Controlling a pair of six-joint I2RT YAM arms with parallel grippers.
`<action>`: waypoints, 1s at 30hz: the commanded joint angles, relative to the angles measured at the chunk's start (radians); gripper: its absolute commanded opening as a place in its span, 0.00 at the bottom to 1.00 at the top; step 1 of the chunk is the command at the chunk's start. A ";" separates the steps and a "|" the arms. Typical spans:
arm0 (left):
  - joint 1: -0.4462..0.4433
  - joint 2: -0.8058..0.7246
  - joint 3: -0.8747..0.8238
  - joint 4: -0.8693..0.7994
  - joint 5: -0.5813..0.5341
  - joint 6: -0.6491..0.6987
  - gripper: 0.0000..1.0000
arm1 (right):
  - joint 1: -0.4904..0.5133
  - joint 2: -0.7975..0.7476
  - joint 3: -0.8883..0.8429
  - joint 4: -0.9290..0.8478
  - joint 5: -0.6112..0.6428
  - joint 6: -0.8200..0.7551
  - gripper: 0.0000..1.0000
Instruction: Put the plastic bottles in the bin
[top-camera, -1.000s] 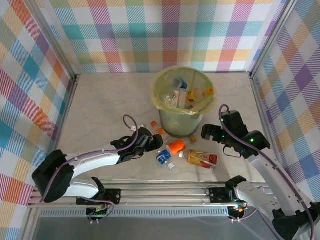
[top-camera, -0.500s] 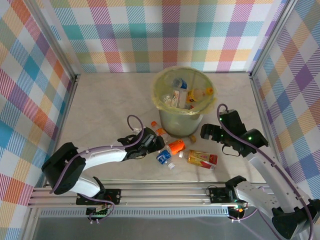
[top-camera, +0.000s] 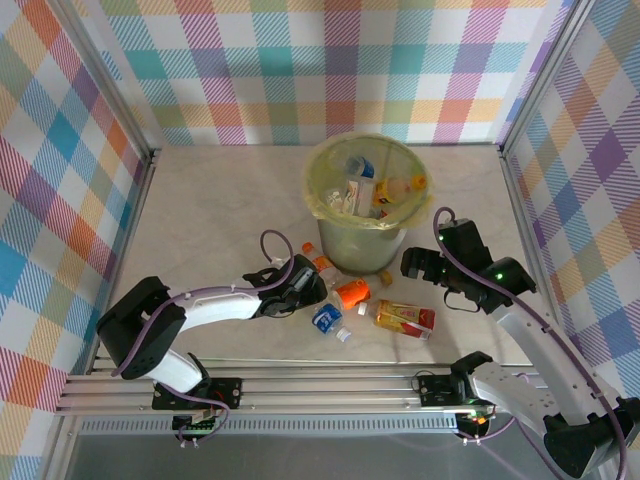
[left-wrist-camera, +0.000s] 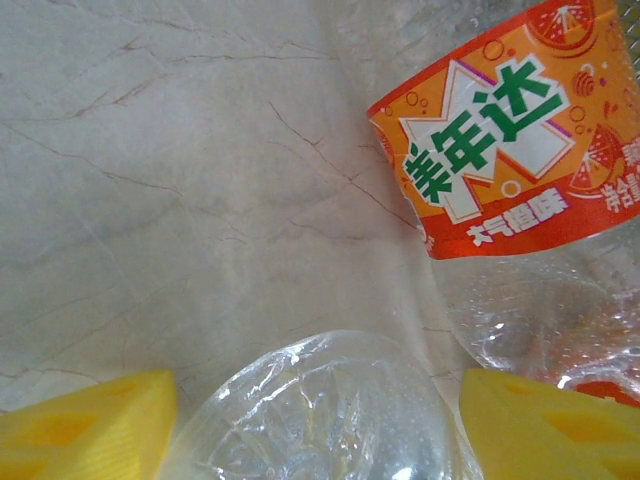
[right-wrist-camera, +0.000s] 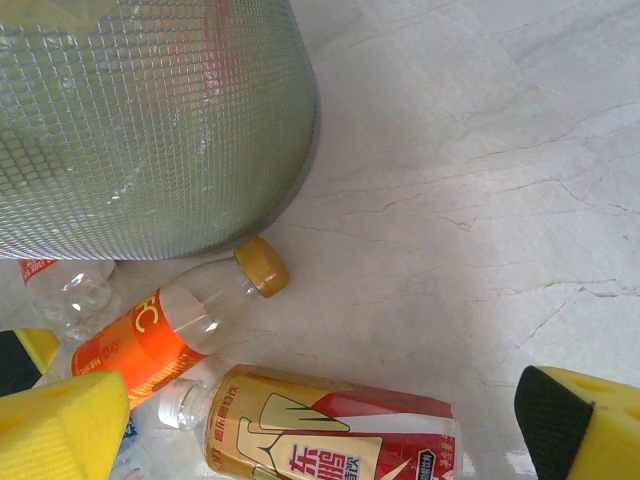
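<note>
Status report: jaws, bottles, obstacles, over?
Left jaws flank clear bottle, grip unconfirmed. Right jaws open, empty. Orange-label bottle beside it. Other bottles lie by bin.

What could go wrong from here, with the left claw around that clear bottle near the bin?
The left claw seems to pinch only the rounded, slick end of the clear bottle, so it may squirt out. The orange-labelled bottle lies right beside it and could be knocked or dragged along. The bin stands close, so the lift might bump it.

Clear bottle (left-wrist-camera: 320, 410) partly off-frame below
</note>
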 joint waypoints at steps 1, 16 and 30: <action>0.008 -0.001 0.027 -0.036 -0.021 -0.001 0.68 | 0.006 -0.004 0.002 0.019 0.008 -0.005 1.00; 0.054 -0.167 0.085 -0.292 -0.256 0.098 0.52 | 0.005 0.008 0.021 0.030 0.024 -0.007 1.00; 0.149 -0.451 0.315 -0.474 -0.636 0.438 0.51 | 0.005 -0.045 0.030 0.052 0.066 0.013 1.00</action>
